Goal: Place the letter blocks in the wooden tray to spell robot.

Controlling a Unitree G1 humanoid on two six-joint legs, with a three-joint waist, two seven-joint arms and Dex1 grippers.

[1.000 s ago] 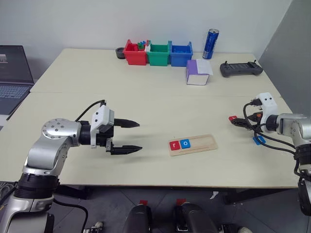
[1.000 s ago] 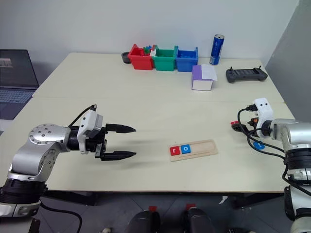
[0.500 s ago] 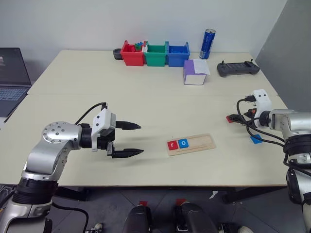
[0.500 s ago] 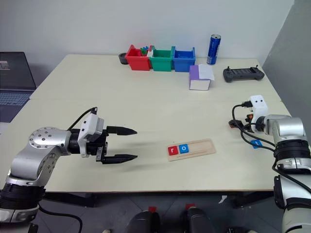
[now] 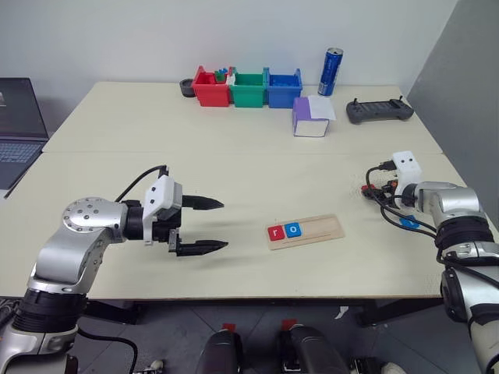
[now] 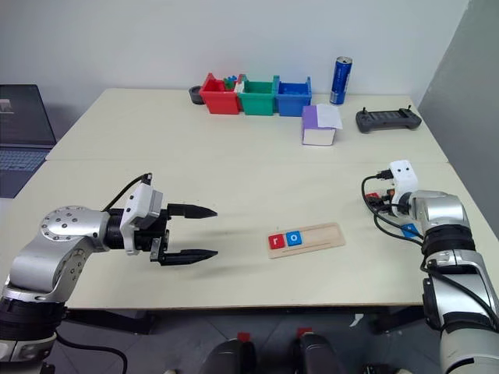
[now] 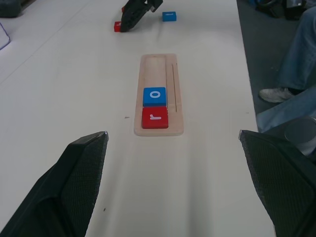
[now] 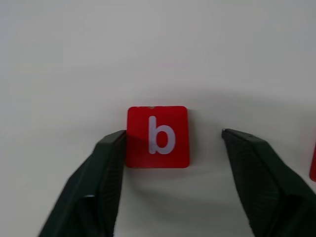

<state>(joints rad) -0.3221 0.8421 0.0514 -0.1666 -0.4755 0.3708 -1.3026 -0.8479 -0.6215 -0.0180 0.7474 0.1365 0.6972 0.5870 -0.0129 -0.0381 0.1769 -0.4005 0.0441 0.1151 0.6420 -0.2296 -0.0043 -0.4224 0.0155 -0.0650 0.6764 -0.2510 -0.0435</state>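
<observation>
Right wrist view is showing the right pincer straddling the red b block on the desk, one finger touching its edge, the other a gap away, so the pincer is partly spread and not yet pinching. The wooden tray is already carrying the r block and the o block, so picking up b looks like the step in hand; the next move is calling for closing square on the tile, then lifting it. A blue block is lying near. Compared with a second ago, the right pincer has been narrowing and has come down onto the tile. The left pincer is hovering spread, well apart from the tray
</observation>
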